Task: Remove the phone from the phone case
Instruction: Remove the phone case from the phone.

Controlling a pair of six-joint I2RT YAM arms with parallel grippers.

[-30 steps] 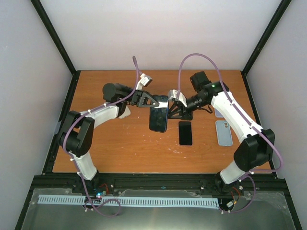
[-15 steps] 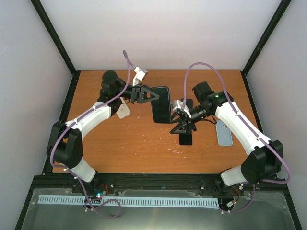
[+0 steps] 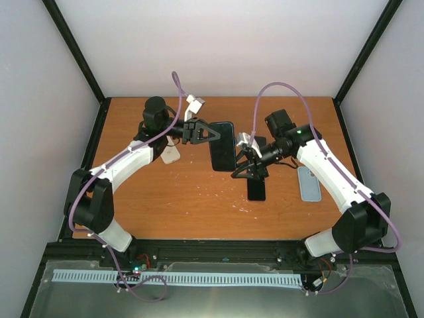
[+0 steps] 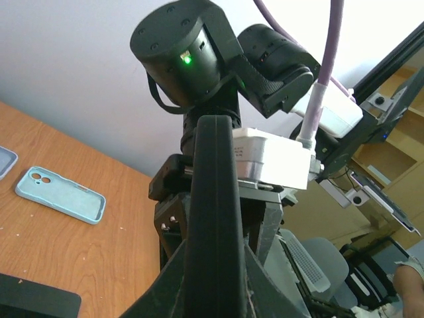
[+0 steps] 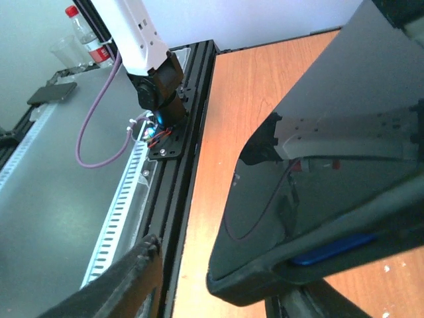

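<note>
Left fingers (image 3: 203,133) clamped on cased phone (image 3: 224,147) at its left edge, long axis far-near — right fingers (image 5: 126,281) apart, just right of its near end.

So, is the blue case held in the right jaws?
No, the blue case lies flat on the table, away from the jaws.

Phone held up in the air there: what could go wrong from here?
The left gripper holds the phone by one edge above the table; a hard push from the open right gripper could twist it loose. If dropped, it might hit the other phone lying below.
</note>
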